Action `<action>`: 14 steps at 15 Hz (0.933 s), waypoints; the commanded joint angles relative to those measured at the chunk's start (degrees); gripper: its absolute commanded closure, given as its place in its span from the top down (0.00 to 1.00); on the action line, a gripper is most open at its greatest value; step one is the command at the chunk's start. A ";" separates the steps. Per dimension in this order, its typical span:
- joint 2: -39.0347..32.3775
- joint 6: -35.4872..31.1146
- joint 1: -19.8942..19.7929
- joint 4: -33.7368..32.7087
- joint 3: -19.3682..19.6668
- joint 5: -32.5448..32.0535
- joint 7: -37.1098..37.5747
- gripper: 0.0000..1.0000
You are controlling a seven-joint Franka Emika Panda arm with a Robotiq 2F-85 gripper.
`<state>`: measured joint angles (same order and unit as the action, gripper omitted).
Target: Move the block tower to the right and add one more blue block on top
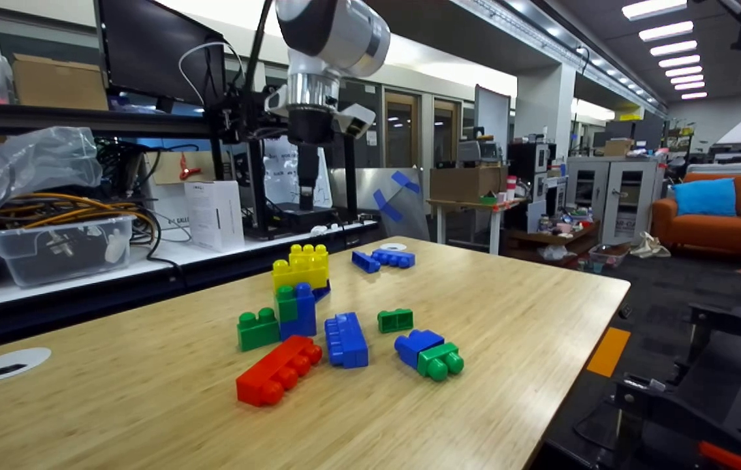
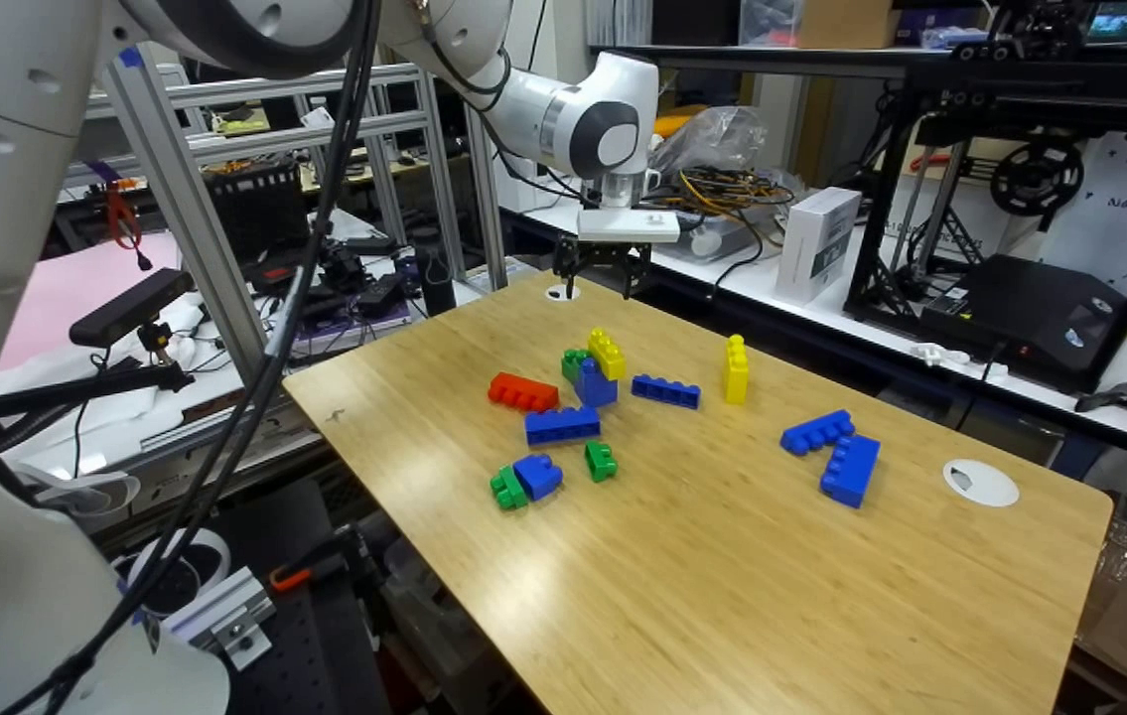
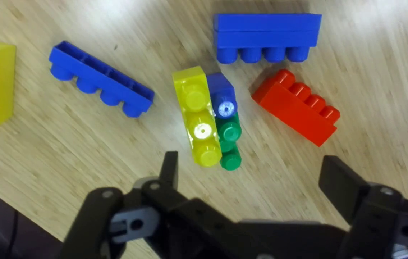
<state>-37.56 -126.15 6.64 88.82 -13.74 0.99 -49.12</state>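
The block tower's yellow brick (image 1: 284, 277) sits high over and beside a blue brick (image 1: 305, 320) that has green bricks against it. The yellow top also shows in an exterior view (image 2: 608, 355) and in the wrist view (image 3: 195, 117). The small blue block (image 1: 417, 347) lies on its side touching a small green brick, also seen in an exterior view (image 2: 537, 476). It is out of the wrist view. My gripper (image 2: 598, 288) hangs empty above the table's far end. In the wrist view its fingers (image 3: 251, 156) are wide apart, with the tower just ahead of the left finger.
A red brick (image 3: 297, 111) and a wide blue brick (image 3: 266, 31) lie beside the tower. Another blue brick (image 2: 665, 390) and an upright lone yellow brick (image 2: 736, 372) stand on its opposite side. Two blue bricks (image 2: 849, 472) lie farther off. A shelf runs along the table edge.
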 commanded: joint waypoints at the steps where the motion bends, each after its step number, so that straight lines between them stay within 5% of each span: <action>1: -3.38 1.31 0.69 -4.22 -0.98 -1.65 -3.32 1.00; 14: -11.34 2.34 3.01 -10.99 -0.74 -7.14 -9.95 1.00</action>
<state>-47.12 -125.84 9.37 80.76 -14.48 -5.24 -56.83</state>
